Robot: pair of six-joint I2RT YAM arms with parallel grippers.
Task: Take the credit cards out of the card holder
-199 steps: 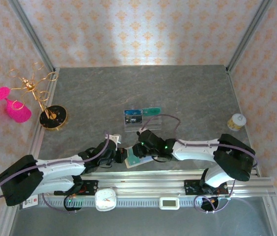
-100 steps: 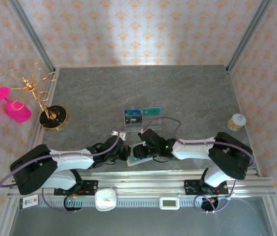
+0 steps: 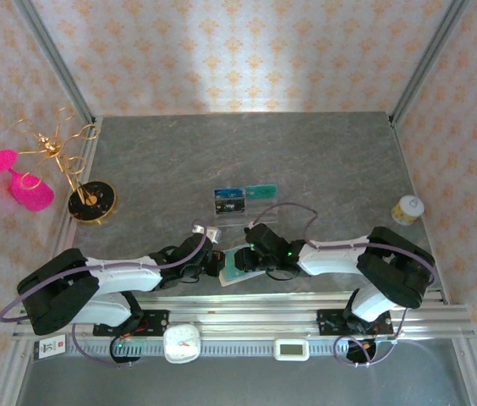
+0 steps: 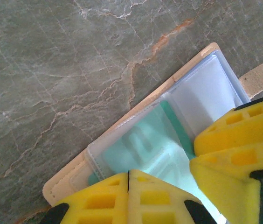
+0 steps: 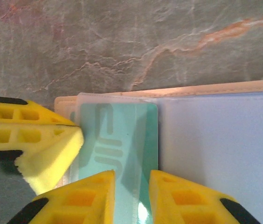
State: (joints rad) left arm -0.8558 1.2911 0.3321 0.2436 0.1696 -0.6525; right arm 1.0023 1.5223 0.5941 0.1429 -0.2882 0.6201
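The holder (image 3: 240, 264) lies open and flat at the near edge of the table (image 3: 247, 152). A teal card (image 5: 117, 140) sits in the holder's clear sleeve. It is probably light, stiff and slick; the soft sleeve may drag, so grip the card's short edge. The left gripper (image 4: 128, 175), fingers closed together, presses on the holder. The right gripper (image 5: 132, 175), jaws narrowly apart, is over the card's face. The surface is smooth stone-pattern. A gold stand (image 3: 92, 203) stands well left of the holder.

Lab test booth: wallpaper-print walls (image 3: 247, 51), aluminium frame posts (image 3: 59, 63), marble-look tabletop (image 3: 323, 152), mounting rail (image 3: 247, 323).
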